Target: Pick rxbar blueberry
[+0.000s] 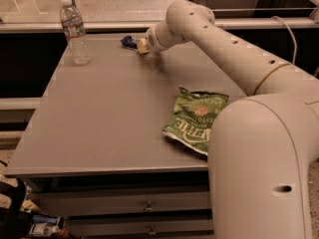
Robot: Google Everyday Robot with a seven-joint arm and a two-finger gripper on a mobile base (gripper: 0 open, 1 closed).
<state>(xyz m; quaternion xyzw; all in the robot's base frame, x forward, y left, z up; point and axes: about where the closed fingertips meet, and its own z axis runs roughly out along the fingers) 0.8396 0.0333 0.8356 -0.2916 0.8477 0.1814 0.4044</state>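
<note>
Far across grey table (99,123), end effector (142,45) against rxbar blueberry (128,42), grip unclear, pale floor (129,1) beyond

- The table (99,118) is finished in a smooth, matt grey; whether it is laminate or painted metal cannot be told.
- The arm (234,54) is clad in a smooth off-white plastic shell with a soft sheen.
- The gripper (143,45), placed at the table's far edge just beside the rxbar blueberry (128,42), is tipped in a pale yellowish, matt material.
- The rxbar blueberry is wrapped in dark navy film, faintly glossy.
- The chip bag (197,118) is made of crinkled green film, shiny along its creases.
- The water bottle (75,31) is formed of clear ribbed plastic, capped in white.
- The drawer fronts (99,203) are finished matt grey.
</note>
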